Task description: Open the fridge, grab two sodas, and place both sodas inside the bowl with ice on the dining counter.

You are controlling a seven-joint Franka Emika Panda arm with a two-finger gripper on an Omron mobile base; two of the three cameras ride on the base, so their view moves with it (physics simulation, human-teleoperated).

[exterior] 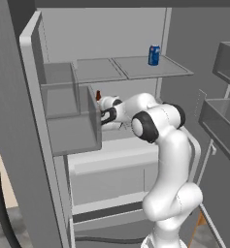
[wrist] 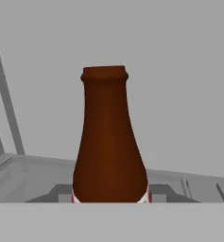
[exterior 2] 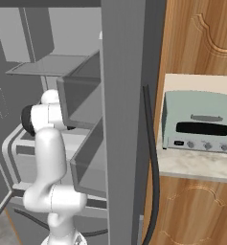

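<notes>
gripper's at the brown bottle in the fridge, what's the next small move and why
Probably lift the bottle slightly and draw it straight back out of the fridge. In the hand view it stands upright, centred between the fingers, which appear closed on its base. In the left base view the gripper reaches beside the door bin, so a straight pull should clear it. The can remains on the upper shelf.

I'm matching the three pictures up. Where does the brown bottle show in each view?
Left base view: only the bottle top, left of centre, peeking above the gripper beside the door bin.
Right base view: not in it.
Hand view: centre, upright, close, its base hidden behind the gripper.
Shared landmark: the fridge shelf, also in the right base view.
</notes>
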